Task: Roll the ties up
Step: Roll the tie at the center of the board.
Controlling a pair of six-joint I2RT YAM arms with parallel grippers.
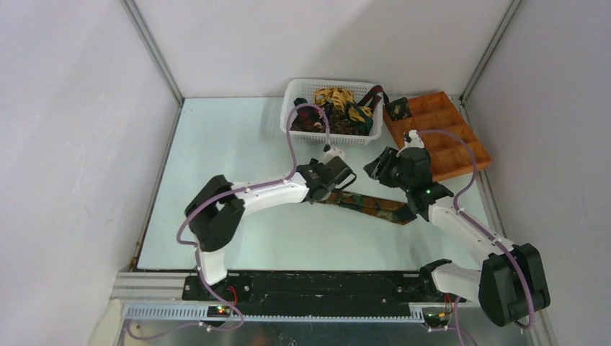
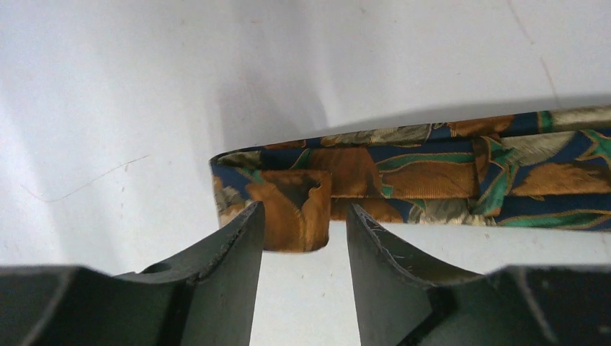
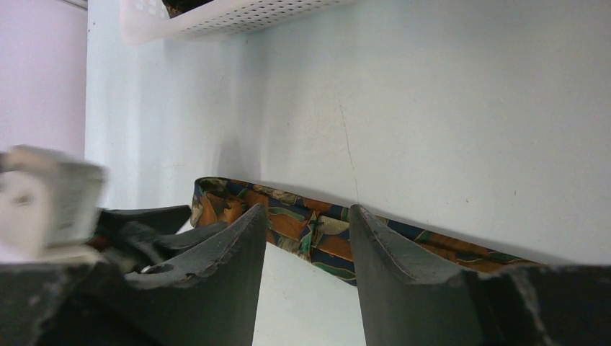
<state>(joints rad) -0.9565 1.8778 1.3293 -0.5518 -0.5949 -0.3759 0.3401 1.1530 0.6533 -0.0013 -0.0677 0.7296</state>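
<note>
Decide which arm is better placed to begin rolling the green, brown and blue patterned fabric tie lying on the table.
Probably left: the left gripper, open, frames the tie's folded end; the right gripper hovers farther along it.

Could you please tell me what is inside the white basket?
The basket holds a tangled pile of ties, yellow-gold on top of dark patterned ones. Whatever lies beneath the pile is covered.

The overhead view is evenly bright, with only soft shadows on the table [image 1: 238, 144]. In the left wrist view, the tie [image 2: 432, 173] has a grey shadow band toward 1 o'clock. The dark fingers [image 2: 209, 288] of the left gripper [image 2: 304, 209] at 6 o'clock are sharp. In the right wrist view, a white shape [image 3: 43, 194] at 9 o'clock is blurred.
</note>
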